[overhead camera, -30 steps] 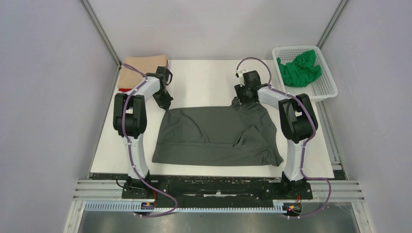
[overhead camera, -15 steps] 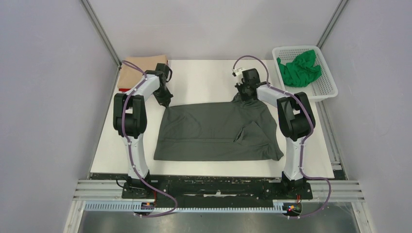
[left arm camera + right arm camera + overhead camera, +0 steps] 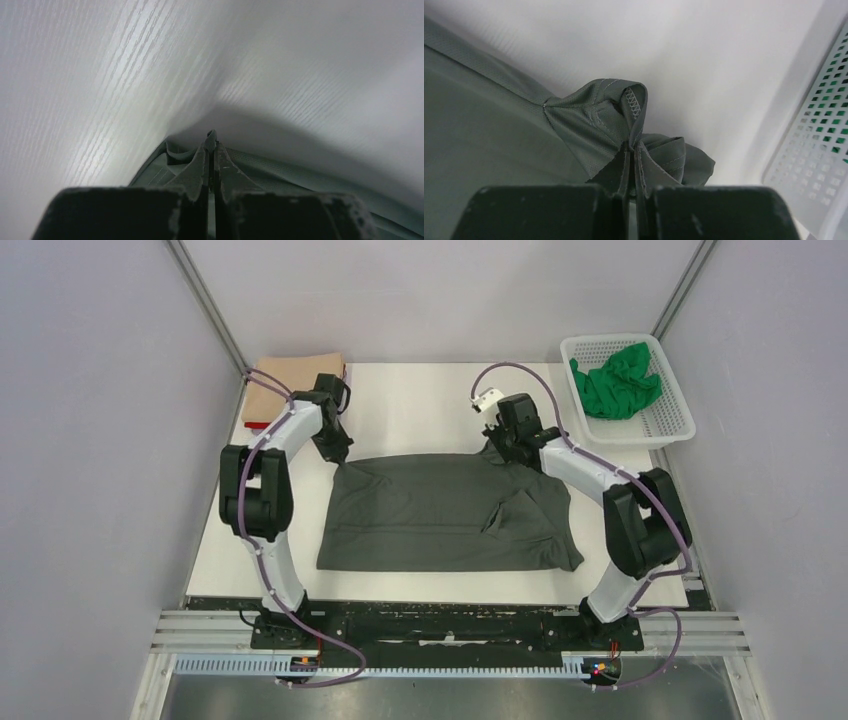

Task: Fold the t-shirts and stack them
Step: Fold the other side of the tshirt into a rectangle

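Just left of the white mesh basket (image 3: pixel 672 420), the right gripper (image 3: pixel 634 148) has just snapped closed on a far corner of the dark grey t-shirt (image 3: pixel 430 515), while farther left the left gripper (image 3: pixel 211 144) pinches its other far corner, so a fold looks ready to start.

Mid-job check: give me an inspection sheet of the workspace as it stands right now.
Surface: white table, partly covered by cloth.
Job's things: dark grey t-shirt spread at centre, right side rumpled; tan t-shirt folded far left, red edge beneath it; green t-shirt crumpled in white mesh basket.
Clutter: nothing seen.
Grippers: left end effector shut on the dark grey t-shirt's far left corner; right end effector shut on its bunched far right corner.
Cables: purple cables loop up beside both end effectors.
Surroundings: grey walls; metal rail at near edge.
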You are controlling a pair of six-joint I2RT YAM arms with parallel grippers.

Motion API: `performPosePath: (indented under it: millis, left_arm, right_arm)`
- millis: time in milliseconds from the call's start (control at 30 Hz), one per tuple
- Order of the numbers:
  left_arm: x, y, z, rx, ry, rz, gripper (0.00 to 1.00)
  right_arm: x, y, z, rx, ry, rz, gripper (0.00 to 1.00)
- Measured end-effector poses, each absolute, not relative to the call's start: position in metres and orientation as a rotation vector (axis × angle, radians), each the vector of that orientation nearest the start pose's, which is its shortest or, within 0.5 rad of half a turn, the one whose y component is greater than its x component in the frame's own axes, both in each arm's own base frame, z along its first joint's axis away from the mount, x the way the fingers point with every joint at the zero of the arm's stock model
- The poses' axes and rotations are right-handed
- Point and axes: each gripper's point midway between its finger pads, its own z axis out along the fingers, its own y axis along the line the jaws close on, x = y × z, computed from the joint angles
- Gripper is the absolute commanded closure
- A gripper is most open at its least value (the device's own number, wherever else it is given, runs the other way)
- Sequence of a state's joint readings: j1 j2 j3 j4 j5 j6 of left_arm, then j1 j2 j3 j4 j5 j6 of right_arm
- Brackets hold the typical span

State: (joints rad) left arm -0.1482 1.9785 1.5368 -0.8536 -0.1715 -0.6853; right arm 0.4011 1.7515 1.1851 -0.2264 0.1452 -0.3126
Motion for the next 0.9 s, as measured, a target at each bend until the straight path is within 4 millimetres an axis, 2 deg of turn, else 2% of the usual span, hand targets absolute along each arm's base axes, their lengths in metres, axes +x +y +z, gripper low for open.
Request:
performPosePath:
  millis: [200,467,667,767,900]
  left_arm:
    - [0.388,-0.061,0.072,-0.736,2.671,0.043,0.96]
    - [0.354,-0.064,0.072,-0.682,2.657,0.025,0.92]
    - [0.344,-0.066,0.081,-0.639,2.586,0.012,0.89]
    - [0.341,-0.069,0.085,-0.618,2.547,0.004,0.87]
    - [0.329,-0.067,0.08,-0.601,2.516,0.011,0.81]
  right_arm:
    - [0.399,0.141,0.106,-0.793,2.212,-0.155,1.0]
    - [0.354,0.141,0.119,-0.871,2.229,-0.167,1.0]
    - [0.327,0.142,0.134,-0.907,2.228,-0.146,1.0]
    - [0.315,0.142,0.133,-0.929,2.238,-0.132,1.0]
    - [0.297,0.142,0.119,-0.98,2.289,-0.125,1.0]
